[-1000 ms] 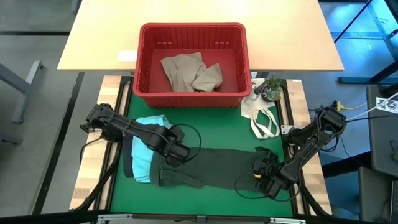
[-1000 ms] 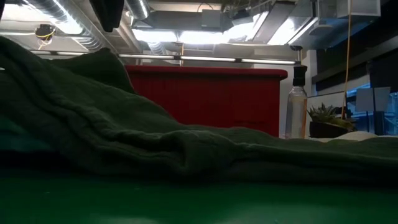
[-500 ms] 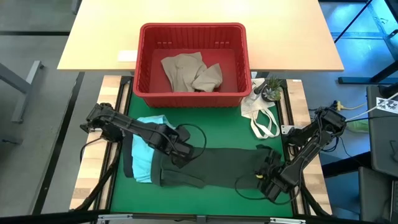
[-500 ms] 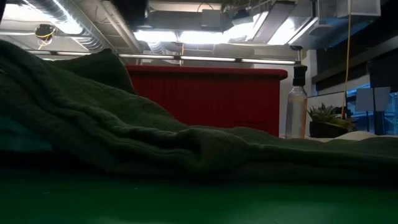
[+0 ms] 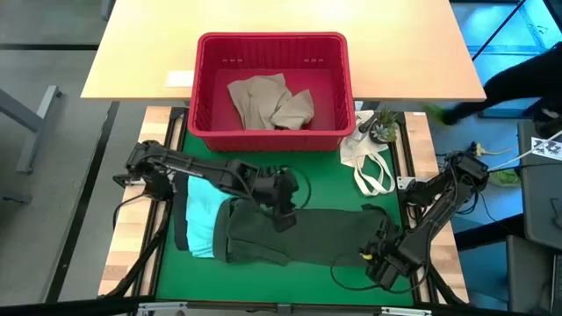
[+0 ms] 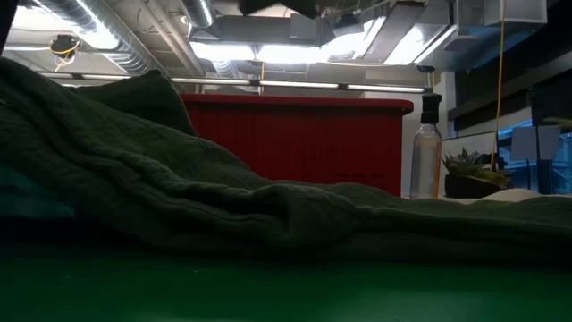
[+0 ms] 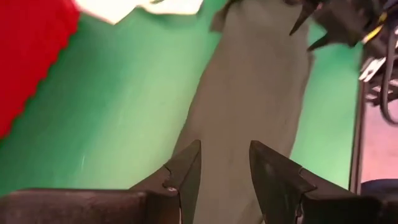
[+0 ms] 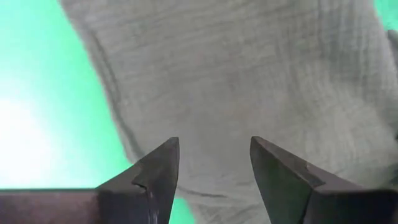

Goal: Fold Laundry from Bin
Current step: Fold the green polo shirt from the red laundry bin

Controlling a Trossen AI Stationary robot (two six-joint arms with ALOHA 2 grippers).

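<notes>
High view: both grippers hover with fingers parted, empty, the left gripper over the middle and right gripper near the right end of the dark olive garment lying on the green mat.

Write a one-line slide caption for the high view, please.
Both open hands, left hand and right hand, hover over a dark olive green cloth garment before the red plastic bin.

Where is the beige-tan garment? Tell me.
In the high view, the beige-tan garment lies crumpled inside the red bin on the table's far side, beyond the green mat.
</notes>
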